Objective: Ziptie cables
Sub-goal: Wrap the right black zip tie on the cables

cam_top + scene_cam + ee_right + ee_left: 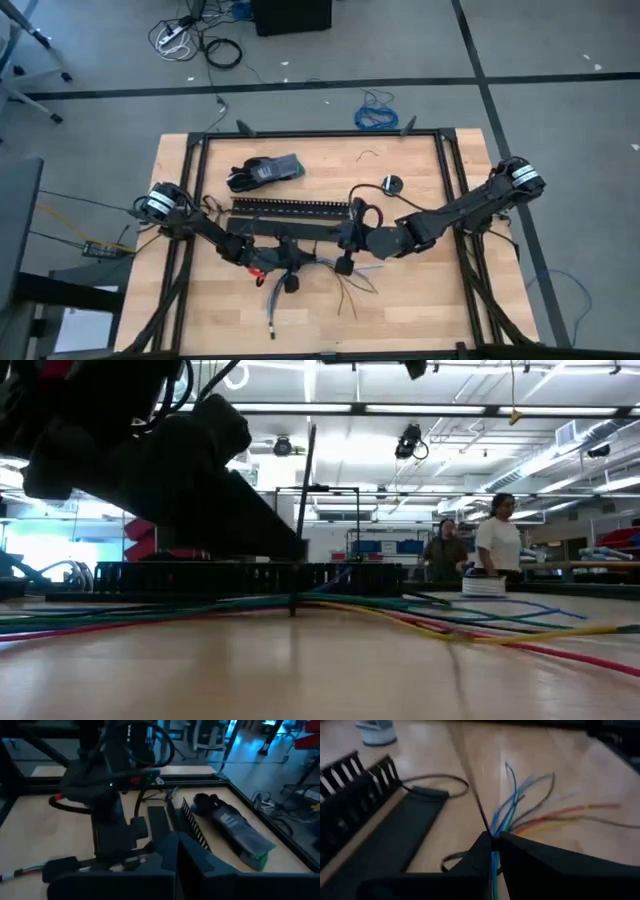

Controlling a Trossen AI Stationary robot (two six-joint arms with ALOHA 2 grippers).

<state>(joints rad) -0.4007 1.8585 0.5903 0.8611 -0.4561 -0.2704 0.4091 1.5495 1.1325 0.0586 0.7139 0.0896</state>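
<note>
High view: both your arms are in over the middle of the counter (420,300), just in front of the long black slotted channel (290,206).
Left gripper (283,262): low over the cables (335,272), reaching in from the left edge — in the left wrist view its jaws (493,842) are pinched almost together, with the blue wires and a thin black strip running into the narrow gap between them; that looks like a grip on the strip.
Right gripper (347,252): beside the left one, just to its right; in the right wrist view the jaws (176,851) sit nearly together, but you cannot tell whether anything is between them.
Cables: lying on the counter in front of the channel, ends fanned out toward the right — blue, green, red, yellow and grey strands show in the left wrist view (535,805).
Ziptie (303,510): in the low view a thin black strip stands upright out of the bundle.
Pouch (265,171): dark, behind the channel.
Background: two people (478,548) stand beyond the counter in the low view.
</note>
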